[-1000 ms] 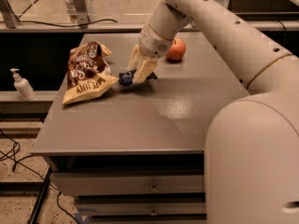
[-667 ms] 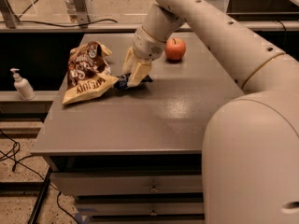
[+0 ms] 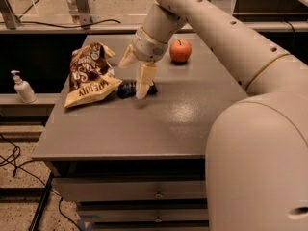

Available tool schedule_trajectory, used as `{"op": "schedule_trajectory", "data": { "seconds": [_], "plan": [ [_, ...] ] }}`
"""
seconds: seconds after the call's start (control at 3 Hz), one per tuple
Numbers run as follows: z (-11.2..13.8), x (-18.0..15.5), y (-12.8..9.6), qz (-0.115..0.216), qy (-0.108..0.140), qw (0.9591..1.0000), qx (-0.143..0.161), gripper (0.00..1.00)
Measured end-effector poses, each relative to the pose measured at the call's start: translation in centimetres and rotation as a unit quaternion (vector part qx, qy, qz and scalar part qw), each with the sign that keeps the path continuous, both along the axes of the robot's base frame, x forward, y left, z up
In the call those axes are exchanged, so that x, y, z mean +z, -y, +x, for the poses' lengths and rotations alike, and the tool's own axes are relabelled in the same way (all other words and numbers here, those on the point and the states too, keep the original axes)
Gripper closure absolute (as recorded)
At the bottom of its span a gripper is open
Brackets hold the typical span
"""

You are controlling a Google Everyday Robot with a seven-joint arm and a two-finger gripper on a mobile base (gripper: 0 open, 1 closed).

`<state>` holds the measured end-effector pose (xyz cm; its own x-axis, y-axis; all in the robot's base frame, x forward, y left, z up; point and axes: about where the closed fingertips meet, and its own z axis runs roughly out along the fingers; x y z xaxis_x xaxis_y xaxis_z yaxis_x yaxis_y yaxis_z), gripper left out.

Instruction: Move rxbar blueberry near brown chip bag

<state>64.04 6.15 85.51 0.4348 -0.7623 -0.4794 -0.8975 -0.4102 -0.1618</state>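
Observation:
The rxbar blueberry (image 3: 126,88), a small dark navy bar, lies flat on the grey table (image 3: 144,129). It sits just right of the brown chip bag (image 3: 89,76), close to the bag's tan lower corner. The bag is crumpled, dark brown with white lettering, and rests at the table's left side. My gripper (image 3: 131,80) hangs over the bar with its two pale fingers (image 3: 144,80) spread apart. One finger points left above the bar; the other points down and crosses the bar's right part. The gripper is open and holds nothing.
A red apple (image 3: 180,50) stands at the table's back, right of the gripper. A white pump bottle (image 3: 21,87) stands on a lower ledge to the left. Drawers (image 3: 154,191) lie under the table front. Cables (image 3: 14,162) run on the floor at left.
The fingers have spread open and let go of the bar. The bar now lies on the table beside the chip bag. The wrist has risen slightly.

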Motion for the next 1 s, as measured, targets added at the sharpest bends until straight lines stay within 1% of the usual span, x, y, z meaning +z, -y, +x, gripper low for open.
{"op": "schedule_trajectory", "data": {
  "seconds": [0.33, 0.67, 1.0],
  "plan": [
    [0.5, 0.8, 1.5, 0.006, 0.007, 0.9998, -0.016, 0.0],
    [0.7, 3.4, 6.1, 0.023, 0.029, 0.9972, -0.065, 0.0],
    [-0.4, 7.8, 12.8, 0.058, 0.074, 0.9858, -0.139, 0.0]
  ]
}}
